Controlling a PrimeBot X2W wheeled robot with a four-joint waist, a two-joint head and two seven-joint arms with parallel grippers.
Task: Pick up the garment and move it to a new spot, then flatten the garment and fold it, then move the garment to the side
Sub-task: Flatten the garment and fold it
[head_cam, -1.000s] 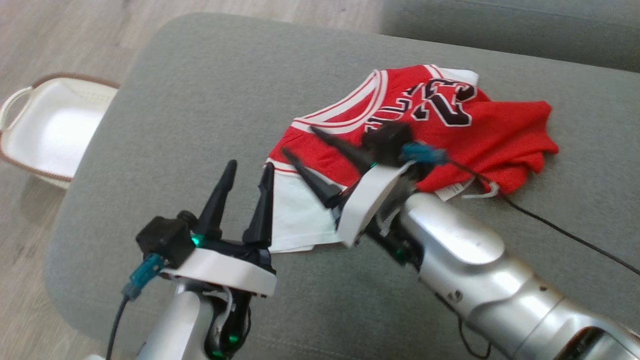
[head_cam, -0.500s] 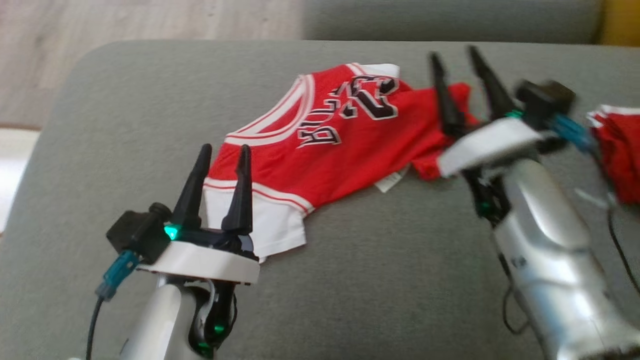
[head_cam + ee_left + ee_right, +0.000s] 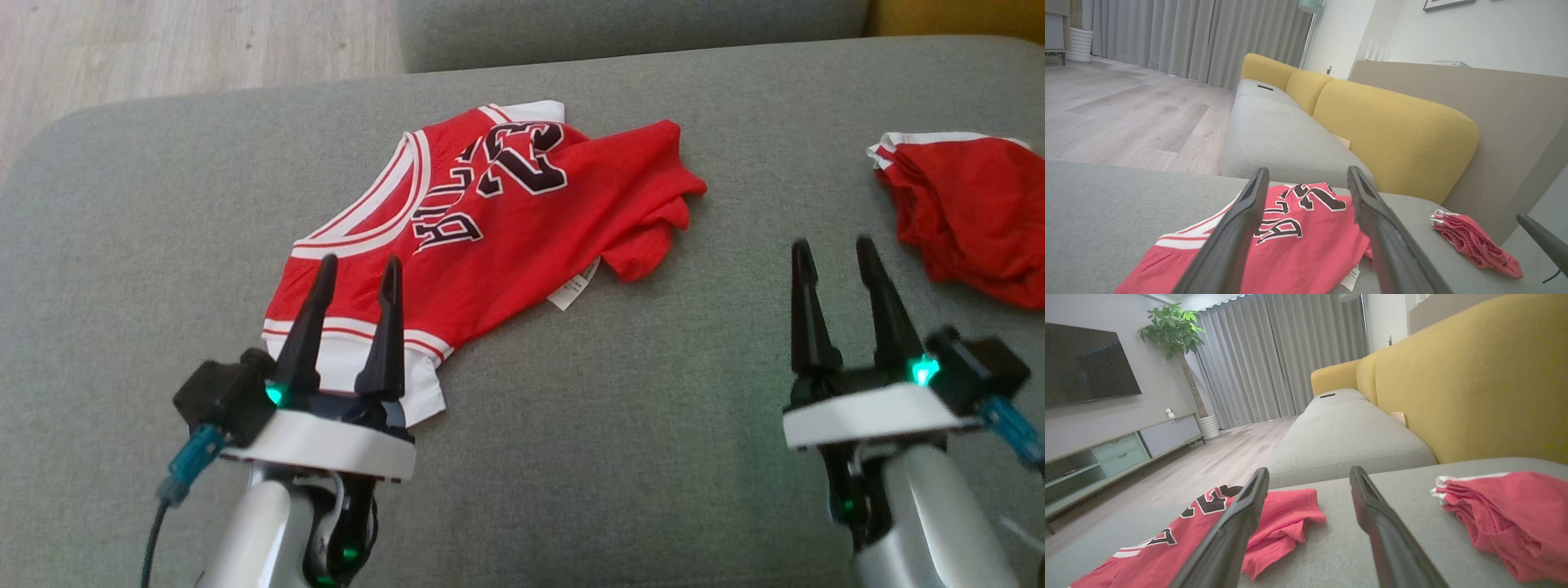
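On the grey cushion (image 3: 612, 425), the left gripper (image 3: 361, 261), fingers spread and empty, hovered at the white hem of the red jersey (image 3: 506, 220), which stretched diagonally toward the far edge; the right gripper (image 3: 833, 243), likewise spread, stood farther off beside another red garment (image 3: 963, 212).

Grey sofa seat (image 3: 620, 457), fabric-covered. Lying on it: one red jersey (image 3: 490, 245), white-trimmed, rumpled, upper centre of frame; one bunched red garment (image 3: 963, 212), upper right, well apart.
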